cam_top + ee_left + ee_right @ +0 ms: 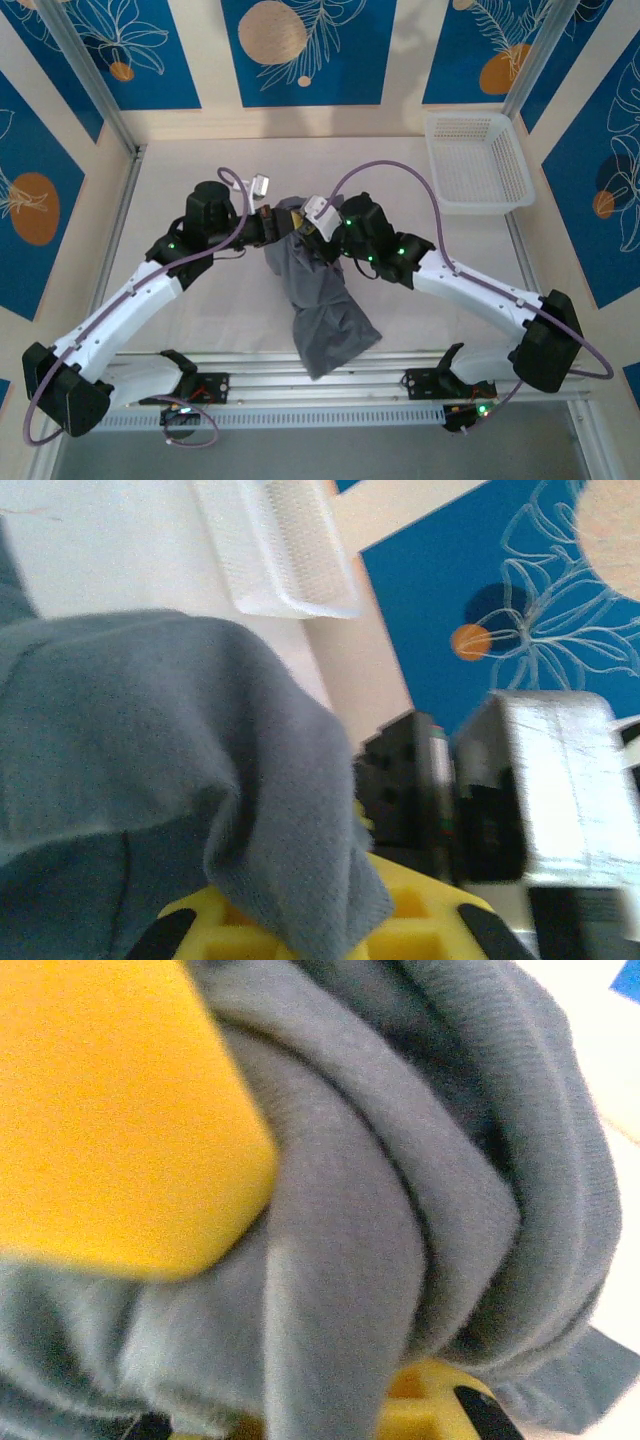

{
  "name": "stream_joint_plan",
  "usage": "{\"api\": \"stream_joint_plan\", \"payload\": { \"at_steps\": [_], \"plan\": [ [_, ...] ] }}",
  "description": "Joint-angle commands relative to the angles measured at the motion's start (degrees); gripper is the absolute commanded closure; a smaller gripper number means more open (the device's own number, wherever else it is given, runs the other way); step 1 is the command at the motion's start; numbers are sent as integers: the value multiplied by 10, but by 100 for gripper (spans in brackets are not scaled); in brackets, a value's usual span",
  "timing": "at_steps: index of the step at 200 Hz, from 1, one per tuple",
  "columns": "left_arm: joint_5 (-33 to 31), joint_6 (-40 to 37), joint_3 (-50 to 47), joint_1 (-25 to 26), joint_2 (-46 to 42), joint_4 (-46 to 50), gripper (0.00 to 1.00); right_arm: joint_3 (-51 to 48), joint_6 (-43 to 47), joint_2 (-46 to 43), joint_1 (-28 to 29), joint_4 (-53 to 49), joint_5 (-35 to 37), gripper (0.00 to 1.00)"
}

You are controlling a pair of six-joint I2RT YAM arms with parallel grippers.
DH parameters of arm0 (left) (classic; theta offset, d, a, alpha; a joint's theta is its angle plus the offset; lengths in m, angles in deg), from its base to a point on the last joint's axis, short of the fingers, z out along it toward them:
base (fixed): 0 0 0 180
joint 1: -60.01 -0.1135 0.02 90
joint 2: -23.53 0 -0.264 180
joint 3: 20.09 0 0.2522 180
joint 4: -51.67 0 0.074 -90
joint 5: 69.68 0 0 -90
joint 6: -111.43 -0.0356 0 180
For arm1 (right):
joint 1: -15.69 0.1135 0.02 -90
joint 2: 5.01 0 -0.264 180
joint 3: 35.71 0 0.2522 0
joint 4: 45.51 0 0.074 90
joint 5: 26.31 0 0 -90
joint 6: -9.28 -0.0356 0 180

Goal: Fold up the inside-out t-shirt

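The inside-out t-shirt (325, 300) is a dark grey bunch lifted off the table in the middle, its lower part trailing down toward the near edge. My left gripper (272, 226) and right gripper (308, 230) meet at its top, almost touching. In the left wrist view a fold of the t-shirt (150, 730) drapes into the left gripper (320, 925) over its yellow base, hiding the fingertips. In the right wrist view thick folds of the t-shirt (400, 1210) fill the right gripper (300, 1360), pressed against a yellow finger (110, 1110).
A white basket (478, 160) stands at the back right of the white table (200, 180); the basket (285, 550) also shows past the cloth. The right arm's wrist (540, 780) sits close in front of the left gripper. A metal rail (320, 385) runs along the near edge.
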Motion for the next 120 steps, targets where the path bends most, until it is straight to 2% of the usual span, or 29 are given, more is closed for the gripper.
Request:
{"api": "stream_joint_plan", "payload": {
  "at_steps": [1, 17, 36, 61, 86, 105, 120],
  "plan": [
    [-68, -93, 8, -54, -12, 109, 83, 8, -63, -63, -18, -46, -203, 100],
    [-69, -129, -12, -88, 1, 109, 77, -22, -117, -102, -38, -15, -317, 100],
    [-86, -156, -14, -94, 6, 114, 69, -40, -158, -125, -58, 9, -362, 100],
    [-78, -172, -3, -97, -11, 119, 59, -47, -192, -124, -87, 16, -360, 100],
    [-23, -197, -1, -90, -73, 83, 54, -34, -216, -102, -105, -3, -341, 100],
    [-55, -182, 7, -54, -111, 85, 49, -21, -218, -84, -108, -27, -298, 100],
    [-74, -157, 15, -10, -108, 93, 47, -12, -219, -72, -109, -45, -263, 100]
  ]
}}
